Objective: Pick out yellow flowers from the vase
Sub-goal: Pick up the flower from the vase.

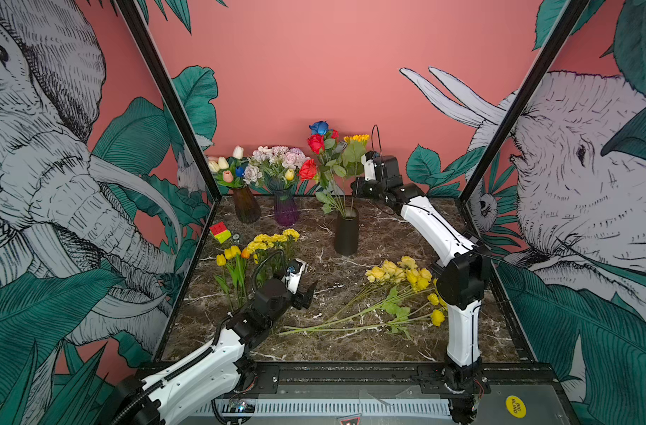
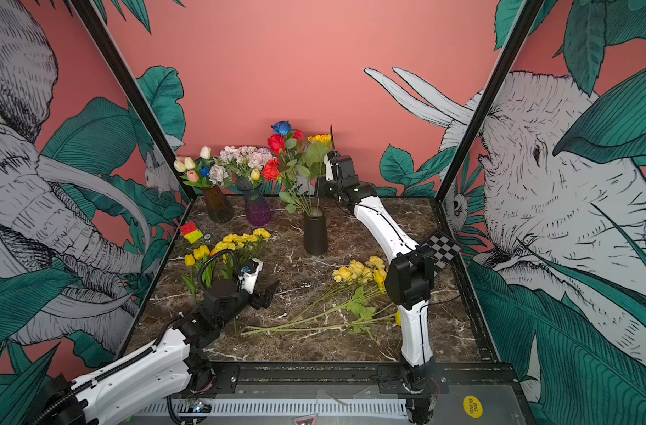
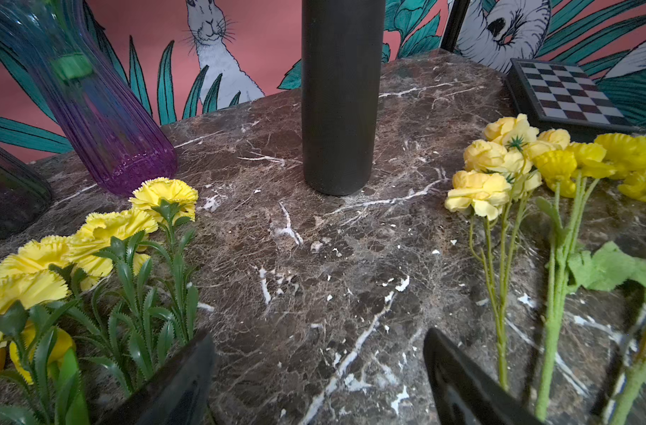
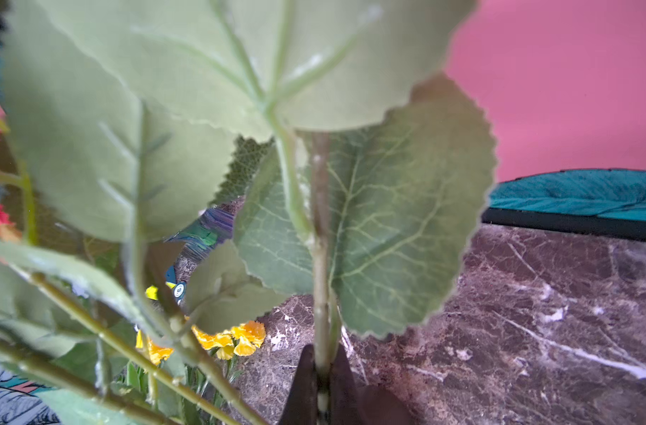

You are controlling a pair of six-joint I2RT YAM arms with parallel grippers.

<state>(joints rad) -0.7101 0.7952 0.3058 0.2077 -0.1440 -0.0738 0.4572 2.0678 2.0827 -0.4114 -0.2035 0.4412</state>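
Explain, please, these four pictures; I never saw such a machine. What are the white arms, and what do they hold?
Two white robot arms stand at a marble table, each ending in a two-finger gripper. Two pictures look down from above; the other two come from wrist cameras. On it stand a brown vase, a purple vase and a black vase; yellow flowers lie in two heaps, with a coloured cube and a chessboard. The right gripper is shut on a green stem above the black vase. The left gripper is open and empty.
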